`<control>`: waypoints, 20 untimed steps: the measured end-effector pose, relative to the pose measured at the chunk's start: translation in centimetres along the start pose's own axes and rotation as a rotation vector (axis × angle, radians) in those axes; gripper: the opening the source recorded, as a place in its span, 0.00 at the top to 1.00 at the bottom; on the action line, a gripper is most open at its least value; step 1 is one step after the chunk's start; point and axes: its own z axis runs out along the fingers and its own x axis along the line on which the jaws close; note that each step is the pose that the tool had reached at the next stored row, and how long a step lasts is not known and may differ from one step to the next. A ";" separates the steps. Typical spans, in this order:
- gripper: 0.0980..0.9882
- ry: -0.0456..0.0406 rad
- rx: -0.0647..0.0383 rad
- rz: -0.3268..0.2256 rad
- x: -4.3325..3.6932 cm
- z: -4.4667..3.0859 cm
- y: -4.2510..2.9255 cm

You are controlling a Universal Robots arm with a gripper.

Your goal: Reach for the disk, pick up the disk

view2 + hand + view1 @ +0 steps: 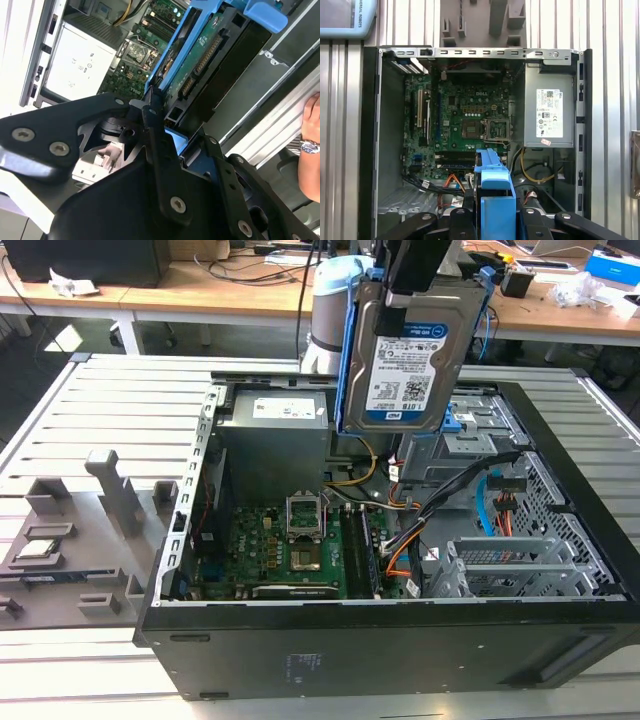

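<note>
At the bench's [60, 410] left edge in the exterior view stands a grey holder [110, 500]. Just beside it the open case [400, 650] lies on its side, with the motherboard [280, 540] exposed. The disk [405, 360] hangs upright above the case's far edge, label toward the camera and clear of the case. The pincer [398, 295] is clamped on its top. In the second wrist view a hand [311, 145] is near the case's outer wall.

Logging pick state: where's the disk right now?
In the exterior view, the disk hangs upright from the gripper, lifted above the open computer case.
</note>
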 end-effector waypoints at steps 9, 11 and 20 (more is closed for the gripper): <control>0.70 0.0001 0.000 0.000 1.41 0.05 0.01; 0.70 0.0001 0.000 0.000 1.84 0.07 0.01; 0.70 0.0001 0.000 0.000 3.29 0.13 0.03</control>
